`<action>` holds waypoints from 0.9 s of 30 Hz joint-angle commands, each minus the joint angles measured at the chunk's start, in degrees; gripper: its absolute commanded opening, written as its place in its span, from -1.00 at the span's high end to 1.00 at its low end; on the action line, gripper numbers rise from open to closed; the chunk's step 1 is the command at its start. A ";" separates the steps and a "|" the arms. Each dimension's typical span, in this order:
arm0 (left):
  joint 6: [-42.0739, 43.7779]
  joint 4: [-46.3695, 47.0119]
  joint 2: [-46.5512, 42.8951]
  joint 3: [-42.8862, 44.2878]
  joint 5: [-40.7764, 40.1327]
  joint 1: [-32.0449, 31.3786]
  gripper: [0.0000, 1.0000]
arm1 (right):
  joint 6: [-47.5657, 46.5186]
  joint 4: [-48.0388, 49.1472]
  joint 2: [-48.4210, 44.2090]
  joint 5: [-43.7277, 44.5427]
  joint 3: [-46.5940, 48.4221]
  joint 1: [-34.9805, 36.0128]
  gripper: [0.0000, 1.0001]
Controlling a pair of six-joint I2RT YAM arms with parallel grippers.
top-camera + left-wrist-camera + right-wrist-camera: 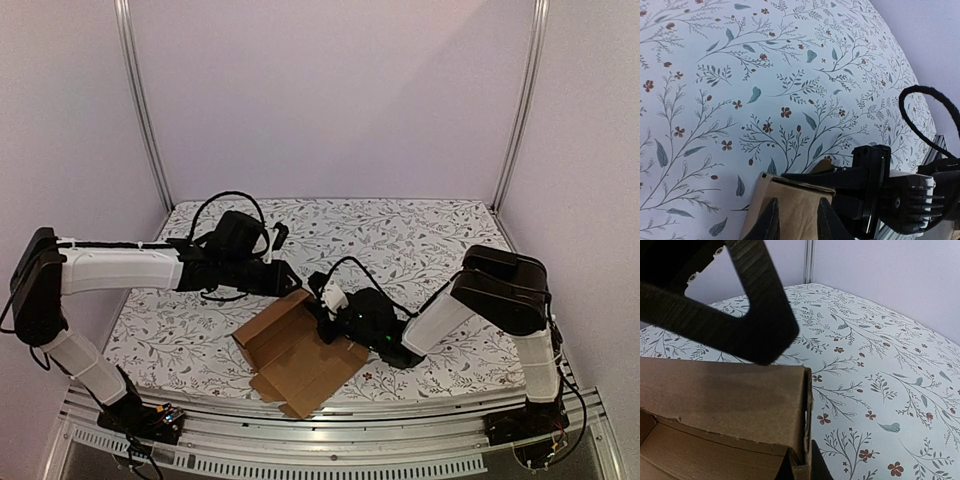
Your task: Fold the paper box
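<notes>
Box (300, 360) open on counter (400, 230); left fingers (769, 222) narrowly apart over its edge; right fingers (740, 315) straddle its wall, grip unclear.

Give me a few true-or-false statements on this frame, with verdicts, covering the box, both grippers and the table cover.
1. The paper box lies as a flat sheet. False: some walls stand up, and it is open on top.
2. The left gripper and the right gripper are both at the box. True.
3. The left gripper's fingers stand apart, cardboard showing between them. True.
4. The tablecloth is plain white. False: the tablecloth bears a leaf-and-flower print.
5. The box sits at the far end. False: it lies toward the near edge.
</notes>
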 commanded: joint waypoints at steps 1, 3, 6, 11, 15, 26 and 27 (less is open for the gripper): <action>-0.20 1.51 2.40 2.08 1.48 0.35 0.51 | 0.72 1.93 2.37 1.75 0.33 0.61 1.00; -0.32 1.53 3.41 2.30 1.59 0.03 0.53 | 0.72 2.13 2.85 2.10 0.47 0.78 1.00; -0.37 1.46 4.67 2.41 1.29 -0.66 0.56 | 0.72 2.42 3.64 2.51 0.47 0.82 0.98; -0.31 0.96 6.48 2.49 0.32 -1.98 0.69 | 0.81 3.10 4.53 2.70 0.35 1.06 0.94; -0.31 0.34 7.38 2.67 -0.30 -2.95 0.78 | 1.06 3.22 4.95 3.13 0.26 1.19 0.79; -0.35 -1.52 8.39 2.80 -3.15 -4.97 1.00 | 1.25 3.69 4.62 4.27 -0.69 1.45 0.54; -0.42 -1.63 8.41 2.77 -3.36 -4.97 1.00 | 1.25 3.77 4.54 4.36 -0.78 1.47 0.54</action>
